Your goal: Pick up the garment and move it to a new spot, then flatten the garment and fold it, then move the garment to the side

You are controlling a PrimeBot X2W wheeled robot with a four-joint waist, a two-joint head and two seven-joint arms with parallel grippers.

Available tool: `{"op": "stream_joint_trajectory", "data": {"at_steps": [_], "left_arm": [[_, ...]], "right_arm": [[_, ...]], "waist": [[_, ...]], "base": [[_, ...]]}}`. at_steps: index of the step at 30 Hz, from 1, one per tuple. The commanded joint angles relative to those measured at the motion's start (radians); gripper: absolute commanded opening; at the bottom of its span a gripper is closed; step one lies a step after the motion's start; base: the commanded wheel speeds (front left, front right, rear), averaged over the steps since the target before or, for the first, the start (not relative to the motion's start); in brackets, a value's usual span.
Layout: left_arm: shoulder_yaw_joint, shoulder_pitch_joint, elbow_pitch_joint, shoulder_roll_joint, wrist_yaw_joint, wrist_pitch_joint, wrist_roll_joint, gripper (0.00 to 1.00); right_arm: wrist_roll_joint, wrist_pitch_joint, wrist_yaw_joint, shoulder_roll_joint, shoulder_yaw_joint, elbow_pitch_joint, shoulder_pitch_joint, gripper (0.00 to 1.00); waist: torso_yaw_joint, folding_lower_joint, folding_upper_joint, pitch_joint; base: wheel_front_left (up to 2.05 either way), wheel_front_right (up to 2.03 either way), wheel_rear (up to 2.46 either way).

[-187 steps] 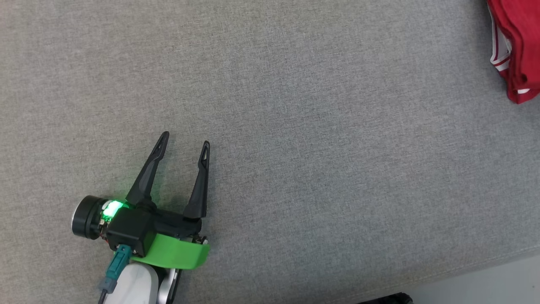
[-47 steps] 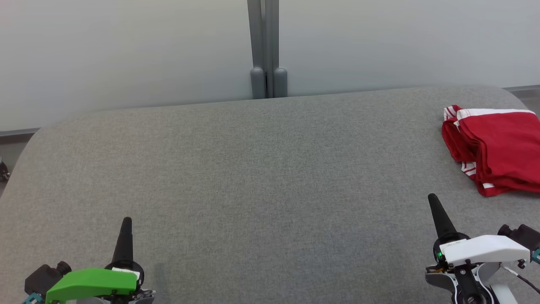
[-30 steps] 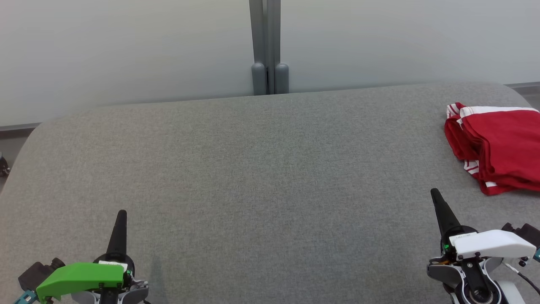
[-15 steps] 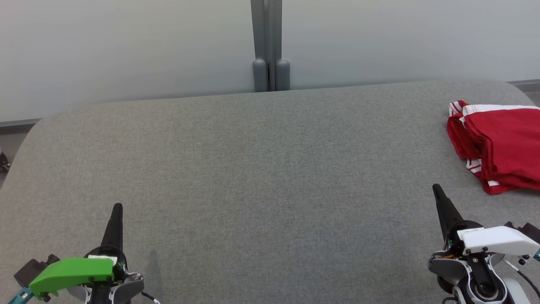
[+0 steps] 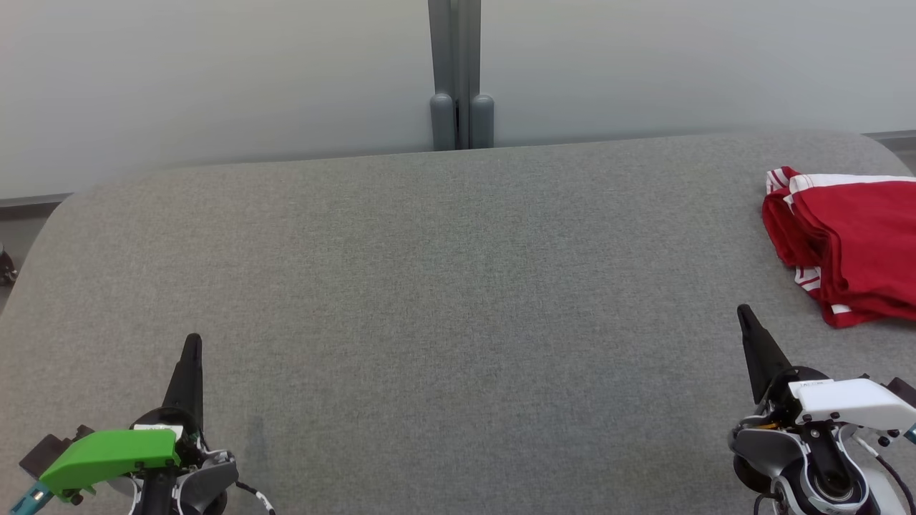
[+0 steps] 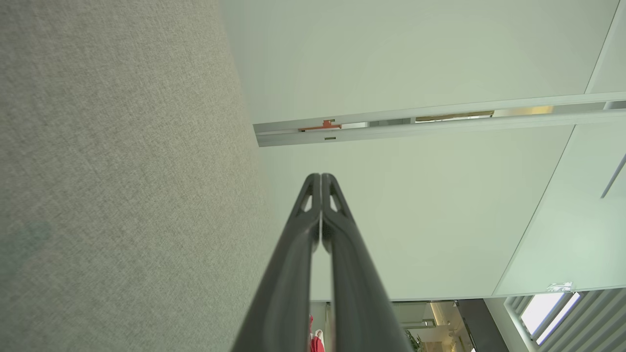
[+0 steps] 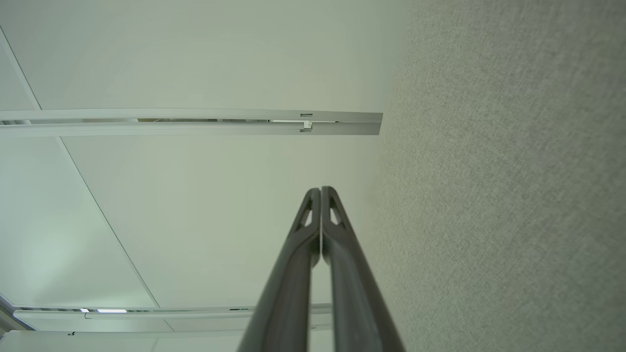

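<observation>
The garment (image 5: 855,243) is red with white stripes and lies folded in a bundle at the far right of the grey padded surface (image 5: 444,286). My right gripper (image 5: 746,315) is shut and empty, low at the right, its tips short of the garment's near edge. Low at the left, my left gripper (image 5: 192,342) is also shut and empty. In the left wrist view the gripper (image 6: 321,177) has its two fingers pressed together. The right wrist view shows the right gripper (image 7: 321,189) closed the same way, holding nothing.
A pale wall with a grey vertical post (image 5: 461,71) stands behind the surface's far edge. The surface's left corner is rounded, with floor beyond it (image 5: 14,236).
The head view has shifted a little over the last second. Both grippers stayed shut and sit slightly higher in the picture. Six seconds ago the left gripper was open.
</observation>
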Motion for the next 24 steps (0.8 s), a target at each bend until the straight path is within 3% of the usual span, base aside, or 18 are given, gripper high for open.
{"op": "stream_joint_trajectory", "data": {"at_steps": [1,24], "left_arm": [[0.008,-0.022,0.003,0.000,-0.007,0.006,-0.023,0.00],[0.020,-0.029,0.007,-0.006,-0.010,0.020,-0.043,0.00]], "right_arm": [[0.018,0.008,0.000,0.001,-0.005,0.003,-0.015,0.00],[0.042,0.023,0.000,0.007,-0.017,0.005,-0.017,0.00]], "waist": [[0.000,0.0000,0.0000,0.001],[0.002,0.0000,0.0000,0.006]], "base": [[0.00,0.00,0.00],[0.00,0.00,0.00]]}}
